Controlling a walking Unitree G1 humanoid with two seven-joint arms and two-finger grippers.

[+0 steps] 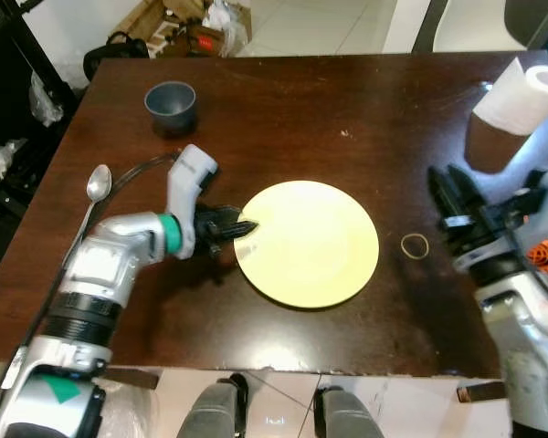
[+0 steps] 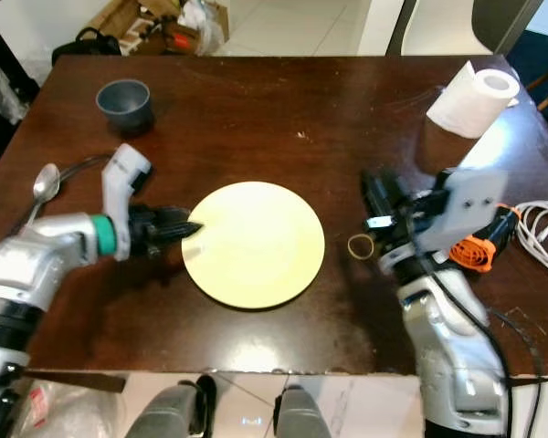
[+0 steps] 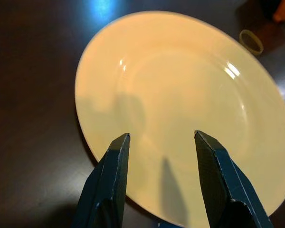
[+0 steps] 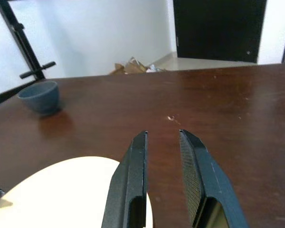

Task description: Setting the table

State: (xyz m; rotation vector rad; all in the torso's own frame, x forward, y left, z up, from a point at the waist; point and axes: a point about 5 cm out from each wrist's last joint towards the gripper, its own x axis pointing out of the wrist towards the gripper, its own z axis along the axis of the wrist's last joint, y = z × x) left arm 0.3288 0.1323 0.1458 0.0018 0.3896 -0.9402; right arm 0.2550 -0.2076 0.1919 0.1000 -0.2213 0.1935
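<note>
Grey cup (image 1: 171,103) beyond yellow plate (image 1: 310,246)

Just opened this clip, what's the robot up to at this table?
It is setting a dark wooden table. The left pincer, fingers open, sits at the near-left rim of a pale yellow plate lying flat mid-table. The right pincer hovers open to the plate's right, holding nothing. A spoon and a grey cup wait on the left side.

plate (image 1: 309,245) mid-table (image 1: 347,91), cup (image 1: 171,103) behind-left, spoon (image 1: 96,186) left
</note>
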